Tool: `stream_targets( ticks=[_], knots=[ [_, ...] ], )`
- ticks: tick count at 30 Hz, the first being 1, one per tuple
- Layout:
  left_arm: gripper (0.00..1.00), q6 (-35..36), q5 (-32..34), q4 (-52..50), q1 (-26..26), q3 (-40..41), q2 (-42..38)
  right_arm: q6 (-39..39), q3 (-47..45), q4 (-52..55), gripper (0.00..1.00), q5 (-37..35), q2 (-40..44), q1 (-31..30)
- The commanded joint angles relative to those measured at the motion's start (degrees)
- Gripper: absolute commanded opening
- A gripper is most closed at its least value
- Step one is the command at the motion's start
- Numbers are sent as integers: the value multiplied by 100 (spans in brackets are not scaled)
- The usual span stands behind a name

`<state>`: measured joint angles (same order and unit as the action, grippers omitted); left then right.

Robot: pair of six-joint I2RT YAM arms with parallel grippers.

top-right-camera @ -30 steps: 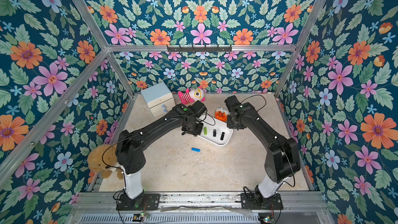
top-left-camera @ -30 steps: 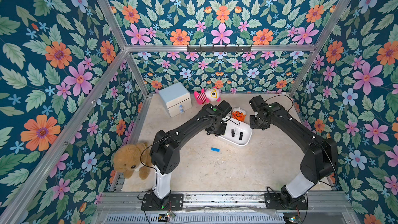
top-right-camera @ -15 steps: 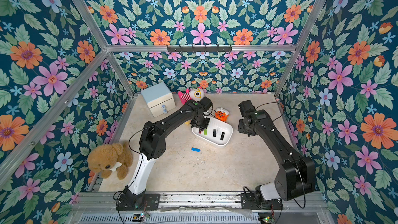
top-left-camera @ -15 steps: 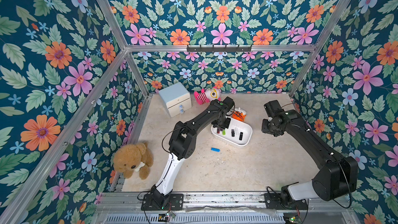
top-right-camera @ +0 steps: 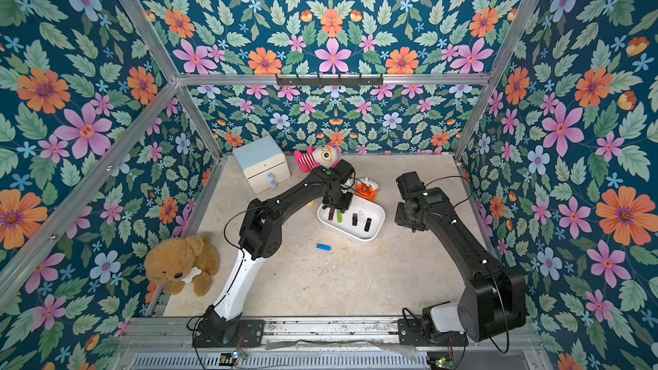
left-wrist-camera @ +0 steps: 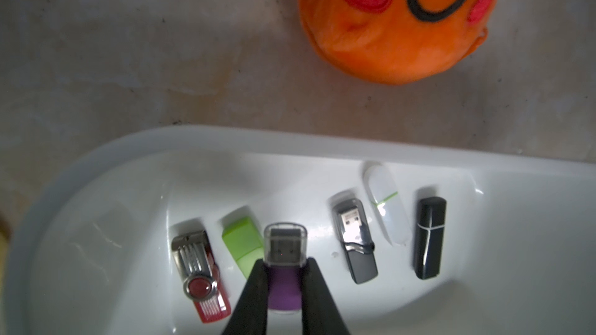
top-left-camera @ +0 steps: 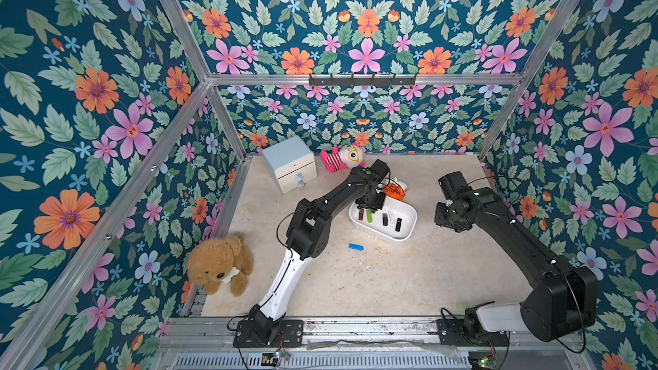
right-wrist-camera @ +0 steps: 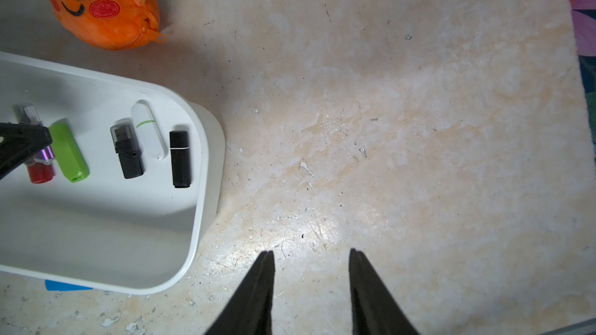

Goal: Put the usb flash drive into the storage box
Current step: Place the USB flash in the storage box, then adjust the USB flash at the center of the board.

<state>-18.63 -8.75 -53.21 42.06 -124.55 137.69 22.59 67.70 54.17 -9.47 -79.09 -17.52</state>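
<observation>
- While the left gripper (left-wrist-camera: 285, 262) hangs over it, the storage box (top-left-camera: 407, 231) already carries five drives in a row: red, green, clear-capped black, white, black.
- Over to the right gripper (right-wrist-camera: 312, 252): jaws apart, nothing in them, above bare table (right-wrist-camera: 419, 124) beside the box.
- Left jaws are clamped on the purple flash drive (left-wrist-camera: 285, 246), over the box floor between the green and clear-capped ones. Letting go looks like all that's left for it.
- One blue drive (top-left-camera: 355, 247) lies on the table outside, near the box, probably next.
</observation>
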Motion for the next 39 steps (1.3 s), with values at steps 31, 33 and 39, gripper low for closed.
stream_targets(
  ticks=[31, 33, 39],
  knots=[
    [43, -107, 51, 42, 129, -326, 55, -90, -99, 6, 42, 7, 113, -5],
    [49, -106, 193, -59, 143, -322, -240, -79, -106, 15, 42, -1, 137, -4],
    [54, -111, 644, -32, 152, 972, -1744, -79, -120, -1, 42, -3, 158, -4]
  ],
)
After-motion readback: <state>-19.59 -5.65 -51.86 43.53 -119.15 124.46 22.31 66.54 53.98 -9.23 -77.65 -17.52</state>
